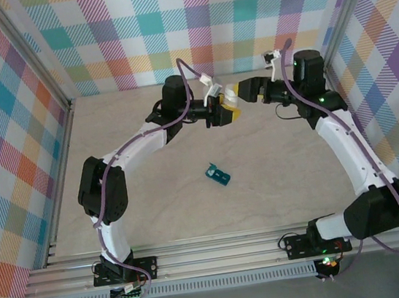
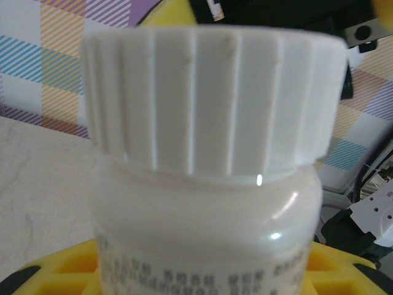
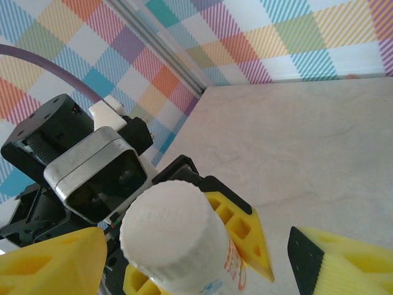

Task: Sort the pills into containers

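Holding: left gripper (image 1: 224,111), jaws part closed and clamped on the body of a white pill bottle (image 2: 209,233); yellow fingers (image 2: 55,273) on either side of the label.
Bottle cap: ribbed white cap (image 3: 167,228), on the bottle, sticks out past the left jaws and sits between the right jaws.
Right gripper (image 1: 235,94): jaws wide open, yellow fingers (image 3: 344,261) flank the cap with a gap on both sides, gripping nothing.
Bottle label: orange edge, small print too blurred to read.
Teal pill box (image 1: 217,174): lies on the table (image 1: 282,160), well apart from both sets of jaws, on the arm-base side of them; can't tell if the lids are open or shut.
Gripper pose: the two sets of jaws face each other, tip to tip.
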Available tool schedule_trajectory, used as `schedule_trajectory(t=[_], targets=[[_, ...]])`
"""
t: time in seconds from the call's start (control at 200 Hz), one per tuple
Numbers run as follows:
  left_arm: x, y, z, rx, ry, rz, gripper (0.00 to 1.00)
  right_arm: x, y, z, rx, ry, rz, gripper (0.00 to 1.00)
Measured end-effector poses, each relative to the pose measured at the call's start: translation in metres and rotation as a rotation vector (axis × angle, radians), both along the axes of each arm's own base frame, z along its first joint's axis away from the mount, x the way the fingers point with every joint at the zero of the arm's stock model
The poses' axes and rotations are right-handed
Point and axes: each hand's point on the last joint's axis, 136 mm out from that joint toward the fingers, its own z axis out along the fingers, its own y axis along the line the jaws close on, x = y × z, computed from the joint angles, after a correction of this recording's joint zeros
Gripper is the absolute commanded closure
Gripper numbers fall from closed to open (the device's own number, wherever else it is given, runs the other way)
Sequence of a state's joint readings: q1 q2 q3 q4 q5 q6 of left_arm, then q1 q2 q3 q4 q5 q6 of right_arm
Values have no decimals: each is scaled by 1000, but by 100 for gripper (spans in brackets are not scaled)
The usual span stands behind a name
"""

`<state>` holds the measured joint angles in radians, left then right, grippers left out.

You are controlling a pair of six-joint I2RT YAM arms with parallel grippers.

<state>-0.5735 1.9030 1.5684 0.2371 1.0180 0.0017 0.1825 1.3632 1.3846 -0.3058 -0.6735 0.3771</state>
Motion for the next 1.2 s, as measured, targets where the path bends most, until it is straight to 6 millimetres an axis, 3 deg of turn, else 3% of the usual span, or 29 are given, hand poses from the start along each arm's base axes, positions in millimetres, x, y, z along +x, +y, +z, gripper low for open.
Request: schedule_trajectory(t=[0.51,0.62,0.805,1.035,1.2], targets=[[-1,-1,0,4,1,-15,100,-4,22,0,33,1,112,35],[-1,-1,0,5,0,-18,100,-4,27,-2,31,6,124,42],[-3,-1,0,6,6,-29,100,-1,26,-2,17,-7,119,65],[-4,-1,-5,19,28,-31,100,0,30,-5,-30,-30,81,72],[-4,-1,-4,16,15,-35,100,-4,29,-4,-92,-71,-63,73]])
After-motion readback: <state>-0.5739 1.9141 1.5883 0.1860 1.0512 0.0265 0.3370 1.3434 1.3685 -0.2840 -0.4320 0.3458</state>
